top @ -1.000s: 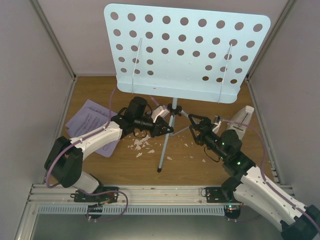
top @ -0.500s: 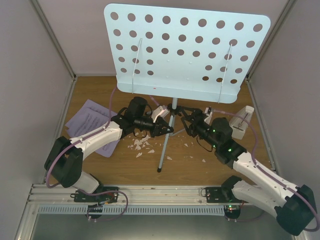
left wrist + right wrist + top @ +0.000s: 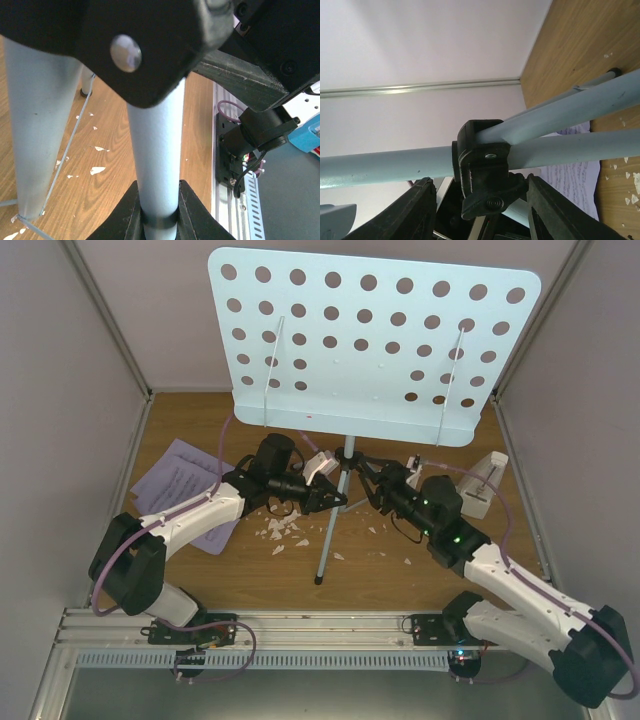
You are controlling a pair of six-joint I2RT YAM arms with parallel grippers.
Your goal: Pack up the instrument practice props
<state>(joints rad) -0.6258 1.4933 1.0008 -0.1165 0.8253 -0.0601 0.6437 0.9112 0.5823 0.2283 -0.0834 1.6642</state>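
The pale blue music stand [image 3: 370,340] stands upright on its tripod at mid-table, its round-holed desk hiding the back of the floor. My left gripper [image 3: 338,498] is shut on one of its pale blue tubes [image 3: 155,150] just below the black hub [image 3: 348,455]; the fingers [image 3: 125,215] press both sides. My right gripper [image 3: 368,472] is open astride that hub [image 3: 482,155]. One finger [image 3: 550,210] sits at the hub's lever, the other stands off. Sheet-music pages [image 3: 180,485] lie at the left. The white metronome [image 3: 485,480] stands at the right.
Small white crumbs [image 3: 283,530] are scattered on the wooden floor under the stand. Grey walls close in the left, right and back. A metal rail [image 3: 300,625] runs along the near edge, by the arm bases.
My right arm has moved slightly left from just beside the stand's hub to the hub, and its jaws have narrowed around it. The left arm and the stand have not moved.
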